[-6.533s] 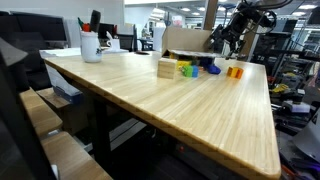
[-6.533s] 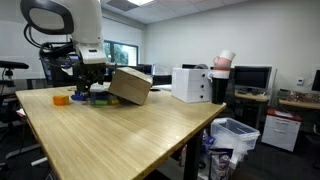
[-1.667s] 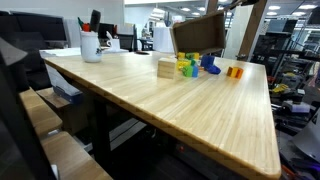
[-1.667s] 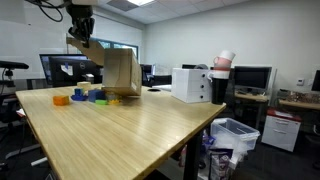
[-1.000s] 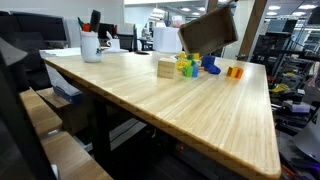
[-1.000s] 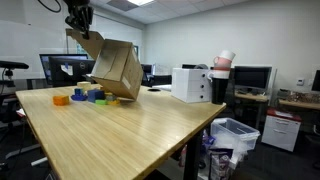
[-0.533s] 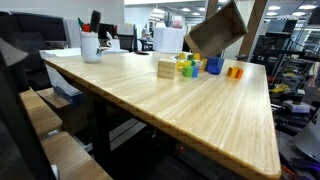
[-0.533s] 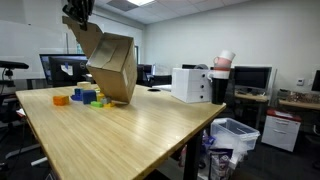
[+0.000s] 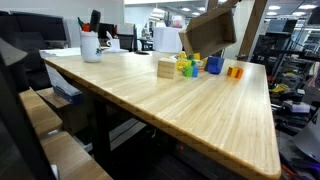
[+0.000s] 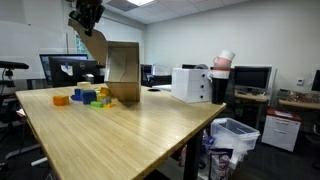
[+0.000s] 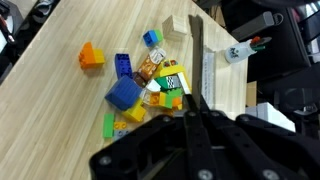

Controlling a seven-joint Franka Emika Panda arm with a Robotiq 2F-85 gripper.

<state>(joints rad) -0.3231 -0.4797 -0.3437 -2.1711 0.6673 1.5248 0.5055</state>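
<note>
My gripper (image 10: 88, 17) is shut on the flap of a brown cardboard box (image 10: 122, 70), which hangs in the air above the far end of the wooden table (image 10: 130, 135). The box (image 9: 211, 31) is tilted. Under it, several coloured toy blocks (image 9: 196, 67) lie in a loose pile (image 10: 88, 97) on the table. In the wrist view my gripper (image 11: 195, 104) pinches the thin cardboard edge (image 11: 196, 55), and the pile of blocks (image 11: 145, 88) lies below and to the left. How the flap joins the box is hidden in the wrist view.
A plain wooden block (image 9: 166, 68) and an orange block (image 9: 235, 71) lie apart from the pile. A white cup with tools (image 9: 91, 45) stands at the table's far side. A white appliance (image 10: 192, 84) sits on the table, and a stack of cups (image 10: 235, 135) stands beside it.
The box has been gripped and lifted off the table, and now hangs tilted. The blocks on the table have stayed where they were.
</note>
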